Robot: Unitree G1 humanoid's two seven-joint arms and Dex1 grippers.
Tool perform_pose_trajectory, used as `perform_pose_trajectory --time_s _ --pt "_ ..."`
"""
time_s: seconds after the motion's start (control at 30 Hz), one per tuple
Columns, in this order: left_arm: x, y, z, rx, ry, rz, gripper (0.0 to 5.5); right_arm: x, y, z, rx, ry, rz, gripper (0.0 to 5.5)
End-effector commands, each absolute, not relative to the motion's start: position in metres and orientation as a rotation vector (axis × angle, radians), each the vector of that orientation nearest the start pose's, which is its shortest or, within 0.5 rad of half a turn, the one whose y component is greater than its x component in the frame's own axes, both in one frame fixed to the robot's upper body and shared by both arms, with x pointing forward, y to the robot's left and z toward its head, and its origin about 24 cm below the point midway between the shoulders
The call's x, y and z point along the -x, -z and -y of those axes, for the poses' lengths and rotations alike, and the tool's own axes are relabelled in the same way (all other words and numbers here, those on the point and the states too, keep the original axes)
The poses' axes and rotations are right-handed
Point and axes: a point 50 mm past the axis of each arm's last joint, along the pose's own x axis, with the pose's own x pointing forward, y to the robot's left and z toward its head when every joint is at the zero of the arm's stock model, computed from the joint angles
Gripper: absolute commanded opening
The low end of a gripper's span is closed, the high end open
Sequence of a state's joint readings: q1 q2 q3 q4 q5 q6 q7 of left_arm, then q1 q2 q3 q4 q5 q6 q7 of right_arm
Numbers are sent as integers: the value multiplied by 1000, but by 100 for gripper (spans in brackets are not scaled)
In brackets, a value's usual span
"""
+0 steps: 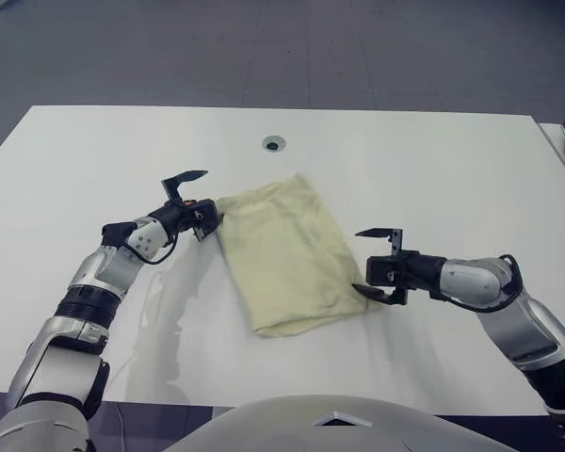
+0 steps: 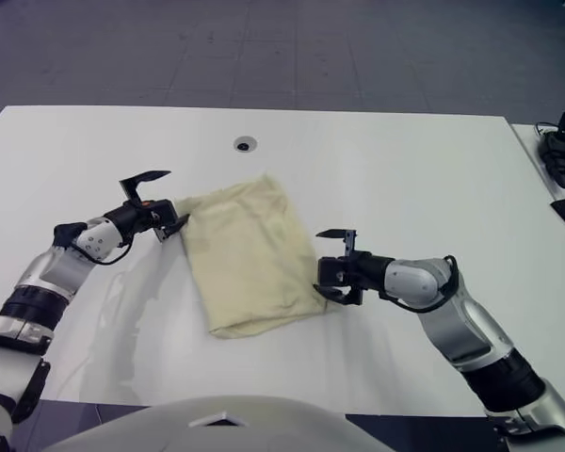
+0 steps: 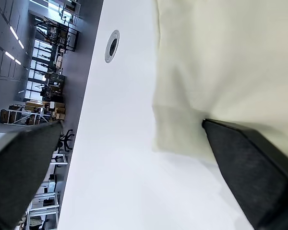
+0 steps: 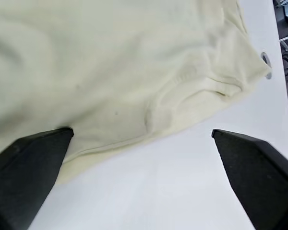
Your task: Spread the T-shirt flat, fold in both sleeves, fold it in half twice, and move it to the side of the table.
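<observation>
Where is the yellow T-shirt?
In the eye views, the T-shirt lies on the table between the left gripper at its far left corner and the right gripper at its right edge, nearer the robot than the round hole.

Table [image 1: 433,160]: white, flat-topped, with one round cable port [image 1: 274,143] near its far edge. Floor [image 1: 264,47]: grey tiles, laid beyond the table. Second white surface [image 1: 557,151]: stood just beside the table's right end and carried black cables [image 2: 557,155]. The room behind, in the left wrist view, held strip lights [image 3: 12,33], bright windows [image 3: 50,5], stacked boxes [image 3: 55,108] and an office chair [image 3: 66,140].
</observation>
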State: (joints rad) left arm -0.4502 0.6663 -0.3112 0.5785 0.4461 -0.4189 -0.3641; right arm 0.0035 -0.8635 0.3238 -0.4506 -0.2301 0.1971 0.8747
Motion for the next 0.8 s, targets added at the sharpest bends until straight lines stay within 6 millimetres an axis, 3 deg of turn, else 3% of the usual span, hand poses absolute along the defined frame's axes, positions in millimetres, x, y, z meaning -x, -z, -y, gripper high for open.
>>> perform_pose_trajectory --time_s 0.03,0.13,0.27,0.37,0.43,0.57,0.7,0.8 --pt "-325 -50 -207 -1218 745 -59 540 -183 -74 165 951 -1246 -441 538" --pt "-333 -51 -195 -1225 779 -16 540 -190 -86 161 905 -1223 -422 538" --pt "-342 -60 -185 -1232 789 67 540 -208 -120 161 837 -1149 -366 538" --pt "-348 -86 -177 -1207 762 233 540 -237 -150 162 782 -1052 -285 538" --pt "-345 -104 -168 -1151 782 345 540 -266 -157 159 714 -990 -221 538" --pt "-310 -119 -147 -1039 916 457 540 -335 -142 155 683 -810 -139 538" --pt "-257 -101 -148 -936 1087 328 540 -368 -121 152 671 -692 -146 538" --pt "-230 -90 -159 -938 1116 225 540 -382 -107 152 651 -609 -171 538"
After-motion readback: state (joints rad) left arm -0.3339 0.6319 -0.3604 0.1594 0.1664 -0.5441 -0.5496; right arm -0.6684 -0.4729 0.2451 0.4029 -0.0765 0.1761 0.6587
